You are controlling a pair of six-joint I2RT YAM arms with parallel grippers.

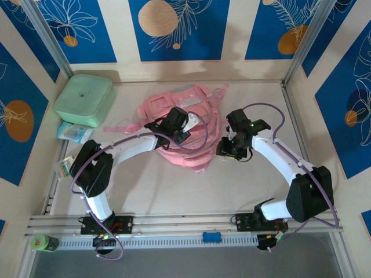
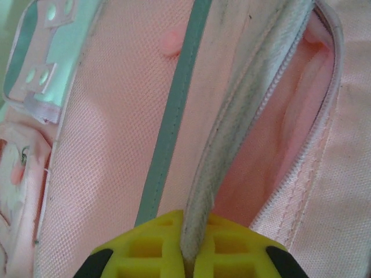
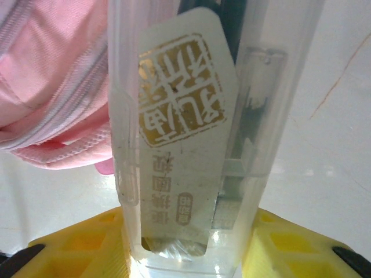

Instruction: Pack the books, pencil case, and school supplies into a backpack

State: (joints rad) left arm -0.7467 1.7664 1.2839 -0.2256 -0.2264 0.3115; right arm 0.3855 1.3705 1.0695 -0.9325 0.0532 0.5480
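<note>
The pink backpack (image 1: 168,104) is laid flat on the tabletop (image 1: 174,191), its zip opened onto pink lining. A clear plastic case (image 3: 191,145), gold-stamped, is seen beside it.

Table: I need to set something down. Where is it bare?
Bare: the near table strip between the left arm and right arm, in front of the backpack; also the back right corner. Crowded: the left, by the mint-green box and blue packet.

You see a soft pink woven-fabric backpack (image 1: 159,104) with a teal stripe (image 2: 168,133) and greyish-white zip tape (image 2: 243,116). The clear plastic case (image 3: 258,116) has a white label (image 3: 179,174) printed with a gold seal pattern. The rounded plastic box (image 1: 84,99) is plain mint green. The wall panels (image 1: 179,29) are blue with white leaf outlines and orange discs.
</note>
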